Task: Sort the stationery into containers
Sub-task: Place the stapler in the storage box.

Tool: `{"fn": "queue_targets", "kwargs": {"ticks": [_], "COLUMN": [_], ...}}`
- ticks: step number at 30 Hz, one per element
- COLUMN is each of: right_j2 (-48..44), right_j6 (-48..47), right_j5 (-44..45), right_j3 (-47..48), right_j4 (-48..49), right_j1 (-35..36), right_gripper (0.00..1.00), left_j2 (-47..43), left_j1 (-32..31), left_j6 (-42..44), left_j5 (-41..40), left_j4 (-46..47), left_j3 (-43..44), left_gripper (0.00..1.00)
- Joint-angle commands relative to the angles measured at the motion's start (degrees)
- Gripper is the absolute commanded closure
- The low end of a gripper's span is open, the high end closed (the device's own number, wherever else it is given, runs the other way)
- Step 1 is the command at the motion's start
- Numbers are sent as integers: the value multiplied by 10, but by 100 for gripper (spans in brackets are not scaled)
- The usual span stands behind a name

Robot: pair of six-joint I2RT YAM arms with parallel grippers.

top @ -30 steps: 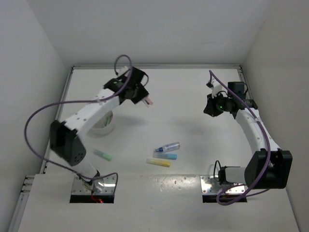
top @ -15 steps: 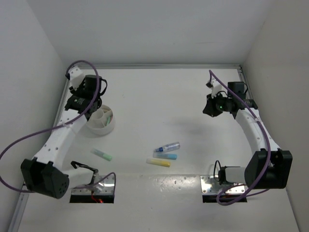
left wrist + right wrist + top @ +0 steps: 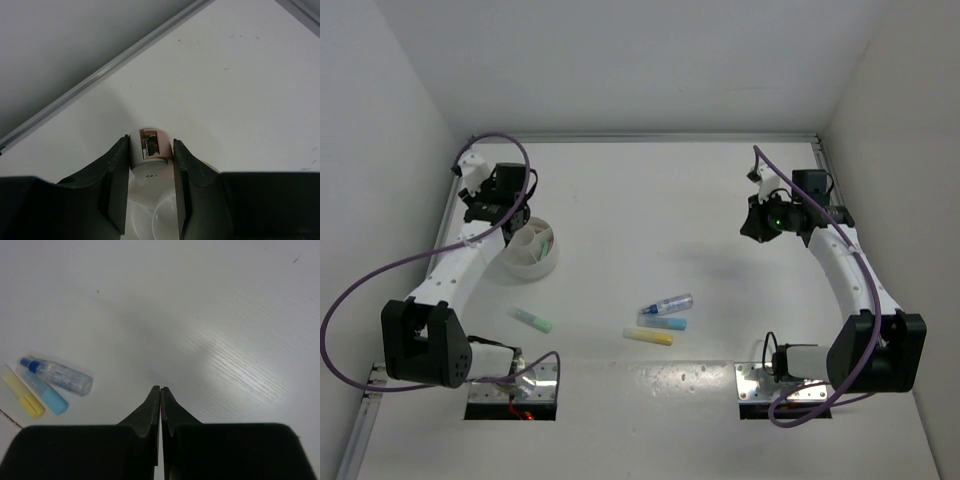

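Note:
My left gripper (image 3: 498, 203) hangs at the far left, just behind the round white dish (image 3: 523, 266). In the left wrist view it (image 3: 151, 145) is shut on a pink and white marker (image 3: 150, 156), seen end-on between the fingers. On the table lie a green marker (image 3: 532, 320), a clear blue-capped tube (image 3: 666, 304), a light blue marker (image 3: 662, 322) and a yellow marker (image 3: 648, 337). My right gripper (image 3: 756, 226) hovers at the right, shut (image 3: 160, 388) and empty. Its view shows the tube (image 3: 56, 375), the blue marker (image 3: 44, 393) and the yellow marker (image 3: 23, 397) to its left.
White walls close in the table on the left, the back and the right. A metal rail (image 3: 100, 75) runs along the table's edge close behind my left gripper. The dish has inner dividers, and something lies in it.
My left arm has swung from the middle back of the table to the far left beside the dish, carrying the pink marker. The right arm has not moved.

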Motion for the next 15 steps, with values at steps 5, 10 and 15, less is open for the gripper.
{"fn": "queue_targets", "kwargs": {"ticks": [5,10,15], "right_j2": [-3,3,3], "right_j6": [-7,-7,-7], "right_j5": [-11,-6,-1], "right_j3": [-2,-2,-2], "right_j4": [7,7,7], "right_j1": [-2,-2,-2], "right_gripper": [100,100,100], "left_j2": [6,27,38], "left_j1": [26,26,26], "left_j6": [-19,-19,-19], "left_j5": [21,31,43], "left_j4": [61,79,89], "left_j3": [-59,-71,-71], "left_gripper": [100,100,100]}}
